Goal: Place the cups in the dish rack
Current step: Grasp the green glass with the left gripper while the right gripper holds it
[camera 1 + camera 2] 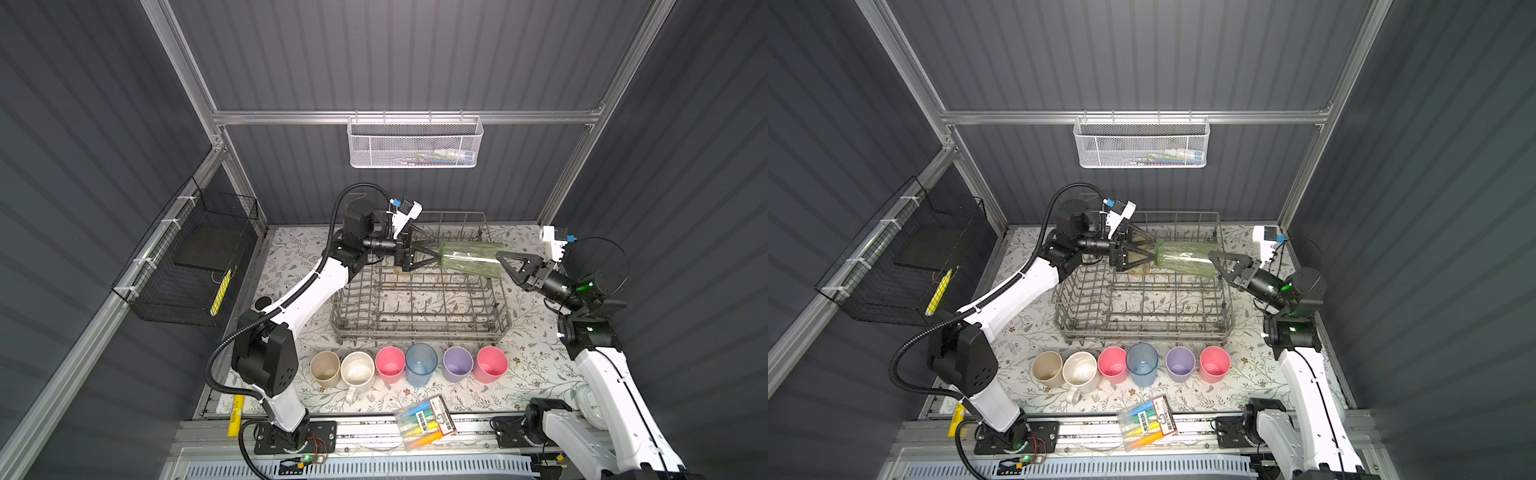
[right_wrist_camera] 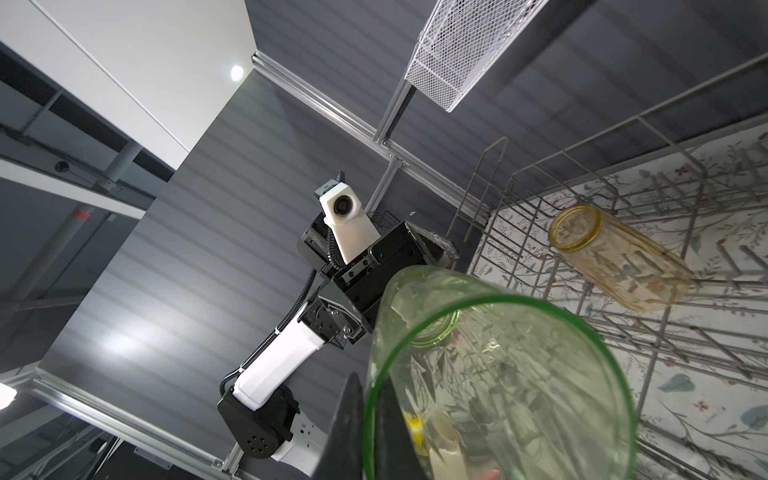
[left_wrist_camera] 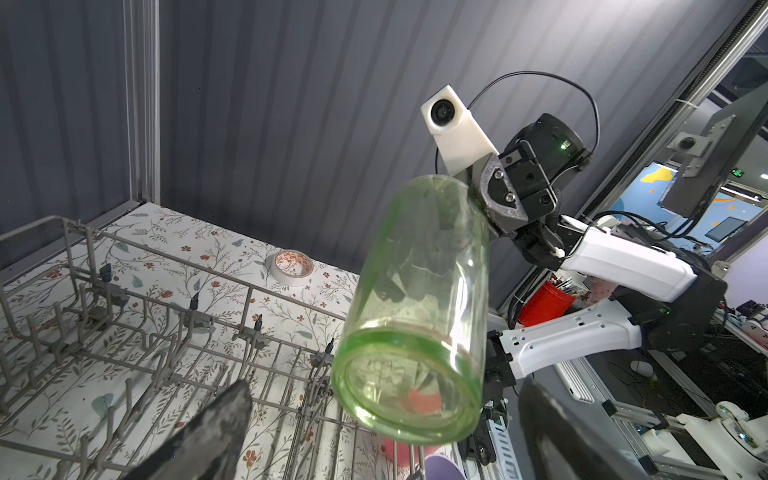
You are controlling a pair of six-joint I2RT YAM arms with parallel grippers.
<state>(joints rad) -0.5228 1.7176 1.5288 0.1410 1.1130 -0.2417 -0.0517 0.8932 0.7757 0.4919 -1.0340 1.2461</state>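
Nearest, 6 cups stood in a row on the bench, just before the dish rack. Over its far part, the right gripper pinched the level green glass by its rim. The left gripper gaped wide at the glass's base.

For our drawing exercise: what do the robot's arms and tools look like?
The left arm and right arm have white shells and black joints. The left tool and right tool have black triangular fingers and white cameras. A ribbed black hose follows the left arm; a thin cable loops at the right.
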